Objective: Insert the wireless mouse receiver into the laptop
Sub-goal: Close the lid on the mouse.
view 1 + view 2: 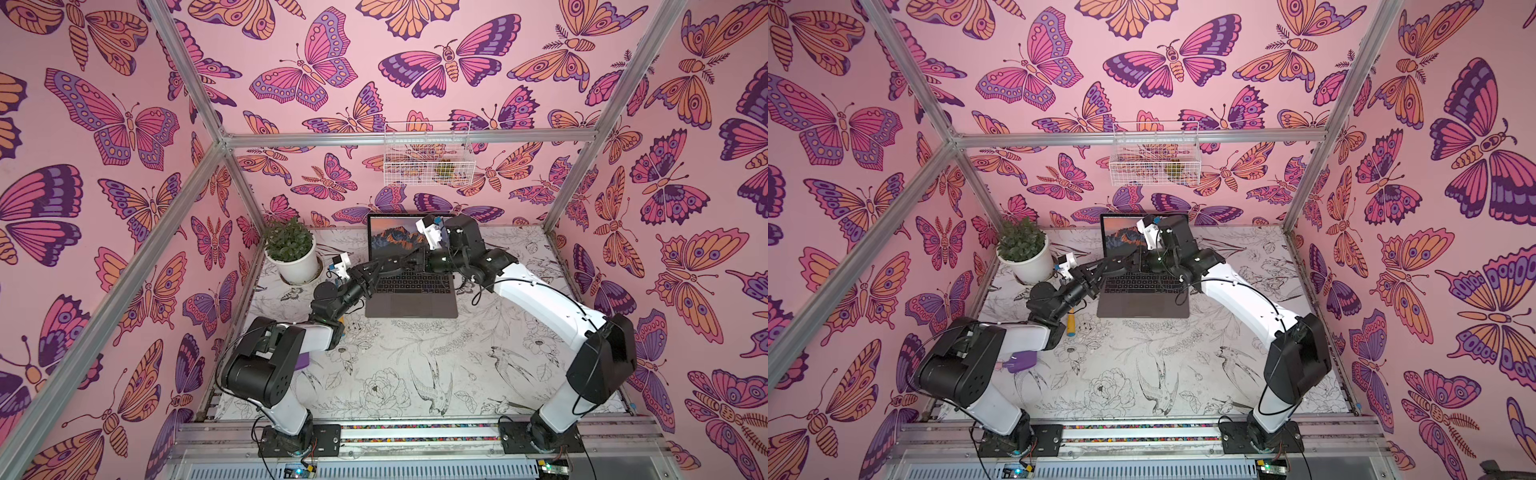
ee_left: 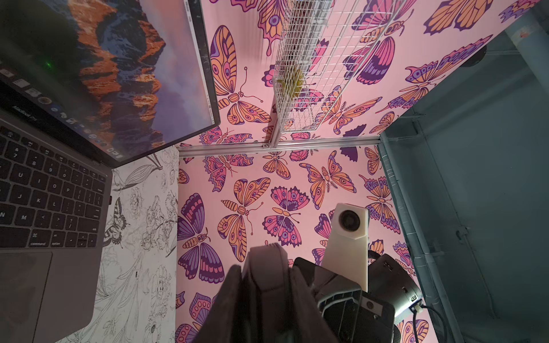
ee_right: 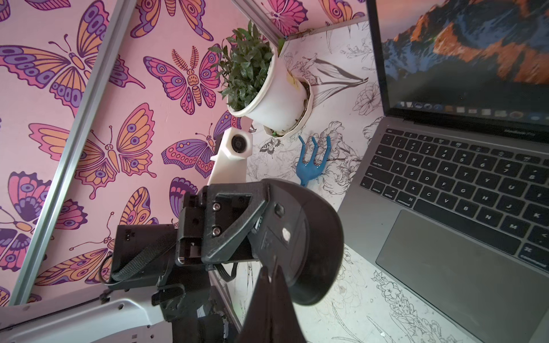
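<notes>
**Table check: four things resting on the printed top**

From my station I see the table (image 1: 415,353) in both top views, white with black line drawings of flowers and birds. The laptop (image 1: 411,305) sits open at the back centre, its screen towards me. In the back-left corner a potted plant (image 1: 297,266) stands upright in a white pot on a saucer (image 3: 307,108). A blue garden fork (image 3: 313,161) lies flat between pot and laptop, prongs towards the pot. A purple object (image 1: 1021,360) lies on the left side, partly hidden by the arm; I cannot make out what it is.
</notes>
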